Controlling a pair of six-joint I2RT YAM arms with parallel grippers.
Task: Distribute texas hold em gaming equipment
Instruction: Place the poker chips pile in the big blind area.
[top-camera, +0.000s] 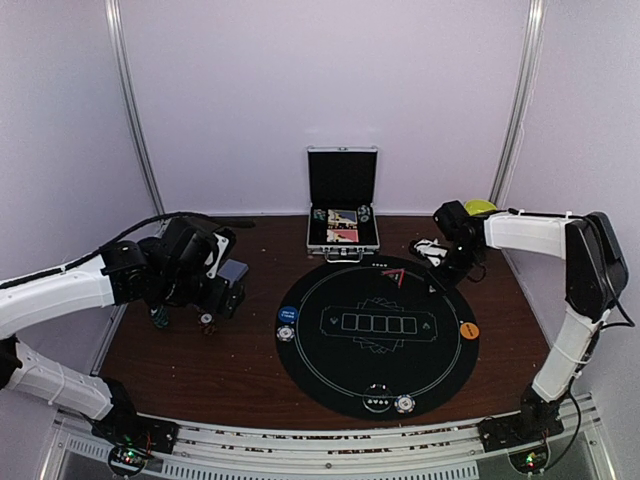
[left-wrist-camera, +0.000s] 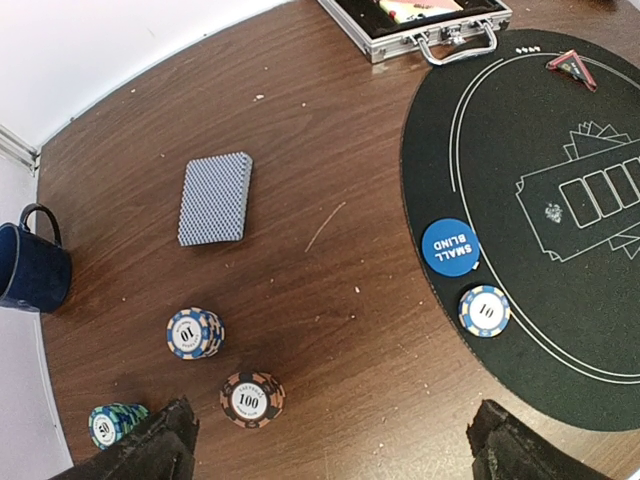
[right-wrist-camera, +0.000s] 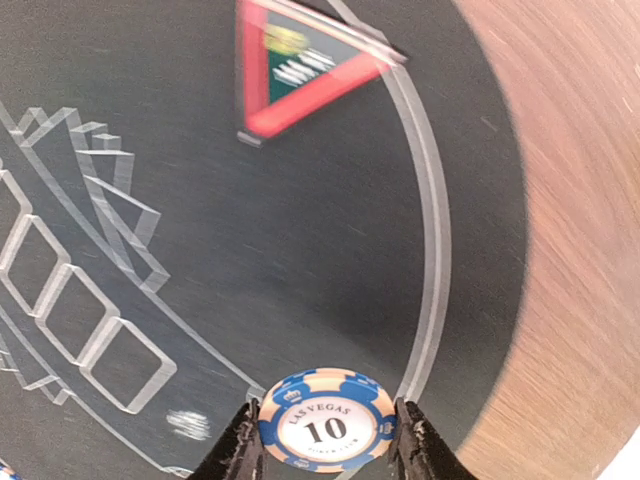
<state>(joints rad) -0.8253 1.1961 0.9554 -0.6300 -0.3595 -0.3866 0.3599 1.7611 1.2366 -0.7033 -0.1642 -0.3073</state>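
Right gripper (right-wrist-camera: 327, 442), jaws clamped across the edge of a blue-and-white chip marked 10 (right-wrist-camera: 325, 418), holds it face-up over the round black mat (right-wrist-camera: 300, 250), close to the mat's white rim line and short of the red triangular marker (right-wrist-camera: 300, 80); gripping by the edge leaves the flat underside free, so the chip can probably be laid straight down at a seat. Left gripper (left-wrist-camera: 335, 440), jaws spread wide apart and holding nothing, hangs over the brown table (left-wrist-camera: 330, 290) left of the mat, above the supply: a stack of 10 chips (left-wrist-camera: 193, 333), a stack of 100 chips (left-wrist-camera: 252, 398), a teal stack (left-wrist-camera: 115, 422) and the face-down card deck (left-wrist-camera: 214, 198). At the mat's left edge a blue small-blind button (left-wrist-camera: 449, 246) and a single 10 chip (left-wrist-camera: 484, 310) lie just beside each other, suggesting one seat is already served. A dark blue mug (left-wrist-camera: 30, 262) and the open silver case (left-wrist-camera: 420, 25) stand off the mat
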